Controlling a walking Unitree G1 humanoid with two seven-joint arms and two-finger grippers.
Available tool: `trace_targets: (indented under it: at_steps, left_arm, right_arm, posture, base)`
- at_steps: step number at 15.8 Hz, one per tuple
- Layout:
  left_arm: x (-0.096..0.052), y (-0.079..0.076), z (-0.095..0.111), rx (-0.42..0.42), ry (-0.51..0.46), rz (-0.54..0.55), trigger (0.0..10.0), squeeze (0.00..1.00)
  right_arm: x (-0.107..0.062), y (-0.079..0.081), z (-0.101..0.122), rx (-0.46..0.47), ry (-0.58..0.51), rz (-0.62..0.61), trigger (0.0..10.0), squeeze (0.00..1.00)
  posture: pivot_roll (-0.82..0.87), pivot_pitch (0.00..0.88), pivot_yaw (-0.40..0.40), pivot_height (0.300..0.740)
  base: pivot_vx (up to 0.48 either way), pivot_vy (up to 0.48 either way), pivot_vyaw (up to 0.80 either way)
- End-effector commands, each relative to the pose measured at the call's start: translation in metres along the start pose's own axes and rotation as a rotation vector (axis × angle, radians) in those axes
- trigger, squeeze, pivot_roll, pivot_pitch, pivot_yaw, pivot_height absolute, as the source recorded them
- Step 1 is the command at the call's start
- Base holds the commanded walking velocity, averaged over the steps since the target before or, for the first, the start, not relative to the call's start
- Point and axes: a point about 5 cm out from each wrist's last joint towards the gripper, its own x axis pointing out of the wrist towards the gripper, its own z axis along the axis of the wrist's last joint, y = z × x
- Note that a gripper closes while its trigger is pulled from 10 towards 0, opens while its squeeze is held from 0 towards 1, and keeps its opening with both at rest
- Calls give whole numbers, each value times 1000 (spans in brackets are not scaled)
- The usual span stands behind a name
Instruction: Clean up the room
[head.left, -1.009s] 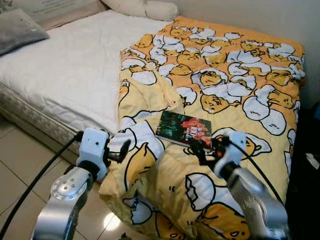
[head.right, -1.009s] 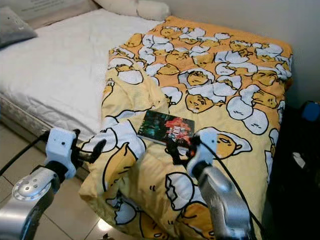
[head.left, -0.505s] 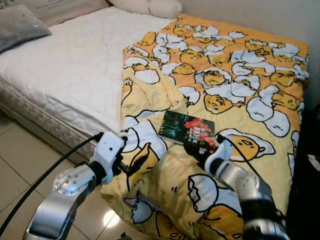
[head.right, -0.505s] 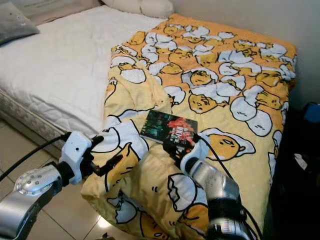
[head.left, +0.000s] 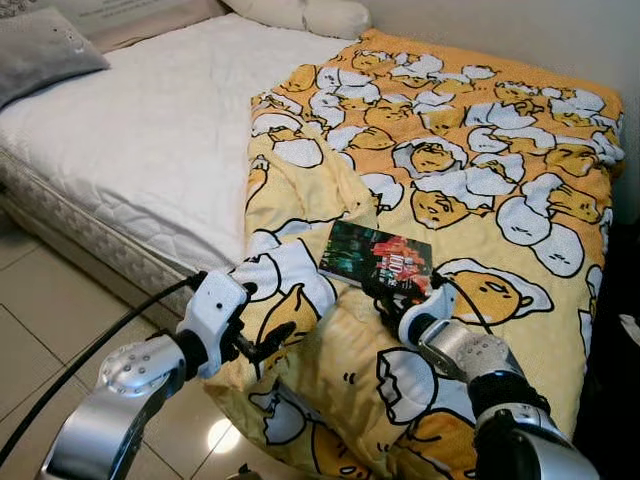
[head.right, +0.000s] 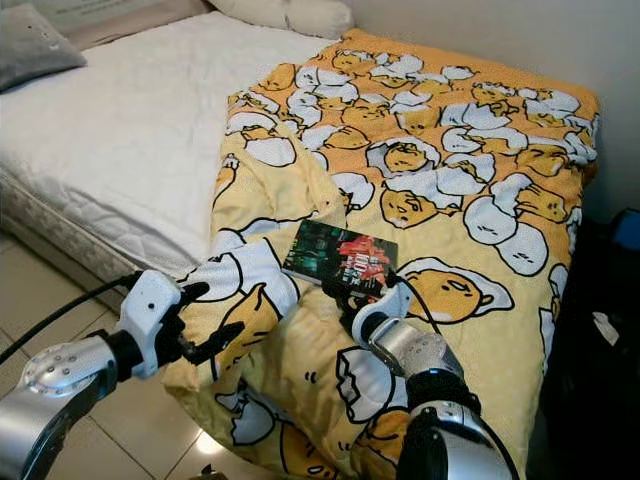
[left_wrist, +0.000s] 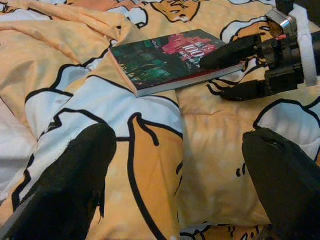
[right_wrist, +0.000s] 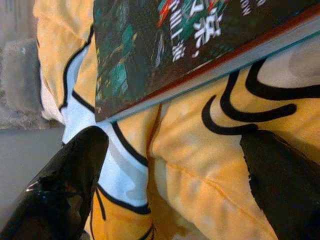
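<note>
A dark paperback book with red lettering on its cover lies flat on the rumpled yellow quilt printed with cartoon eggs, near the foot of the white-mattressed bed. The right hand is at the book's near long edge with its two black fingers spread, one tip over the cover and the other low against the quilt beside the page edge, not yet closed. The book's long axis runs across the hand's reach. The left hand, also open, hangs by the quilt's drooping corner, well apart from the book, so the right looks to be the one to pick it up. Whether the lower finger is under the book is hard to tell.
</note>
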Motion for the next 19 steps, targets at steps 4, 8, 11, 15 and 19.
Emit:
trace_targets:
  at_steps: [4,8,11,15,19]
  left_arm:
    - [-5,-4,-1,1,16,-39,10000,1000]
    - [-3,-2,2,12,21,-55,10000,1000]
    - [-3,-2,5,21,23,-71,10000,1000]
    - [-7,-4,4,27,42,-100,10000,1000]
    - [-7,-5,5,29,51,-113,10000,1000]
  right_arm:
    - [1,9,20,131,-114,96,10000,0]
    - [2,22,27,144,-138,186,10000,0]
    - [7,17,18,140,-126,138,10000,0]
    - [9,7,7,150,-119,93,10000,0]
    - [6,-7,6,163,-158,28,10000,0]
  posture:
    - [30,0,-21,740]
    - [27,0,-6,740]
    - [48,0,5,740]
    - [54,0,27,740]
    - [58,0,38,740]
  base:
    - [0,0,0]
    - [0,0,0]
    - [0,0,0]
    - [0,0,0]
    - [0,0,0]
